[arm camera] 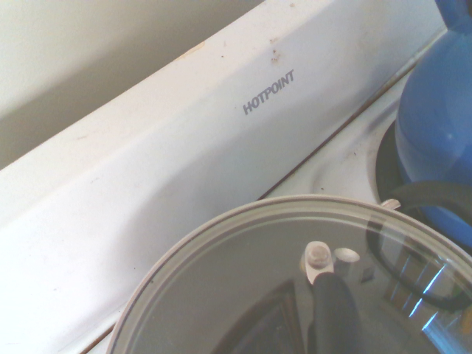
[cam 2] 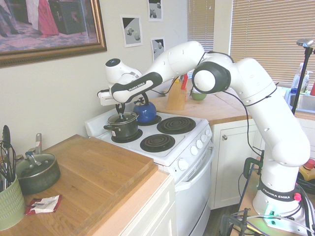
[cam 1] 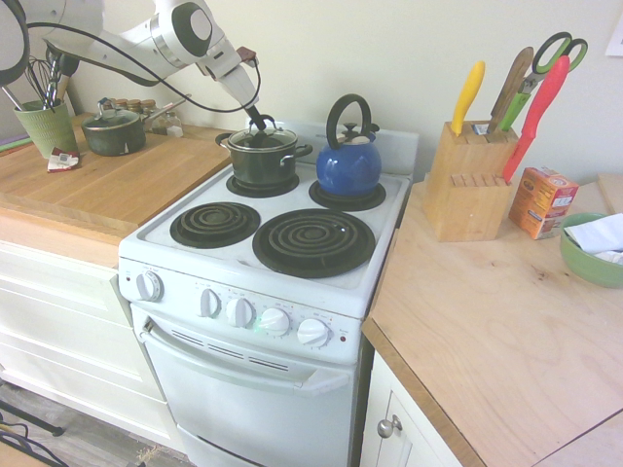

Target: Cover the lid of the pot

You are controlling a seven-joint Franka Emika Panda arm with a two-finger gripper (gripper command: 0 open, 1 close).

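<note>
The lid (cam 1: 260, 137) lay on the pot (cam 1: 263, 159) at the stove's far left burner, beside the kettle (cam 1: 348, 165), the gripper (cam 1: 259, 124) over its knob, jaw state unclear, so only withdrawal seemed left

My first outside camera looks down at the stove (cam 1: 263, 243) from its front. My second stands off to the side, farther back, facing across the wooden surface (cam 2: 93, 182). Both share the stove. My wrist camera sits close over the lid (arm camera: 295, 287).
</note>
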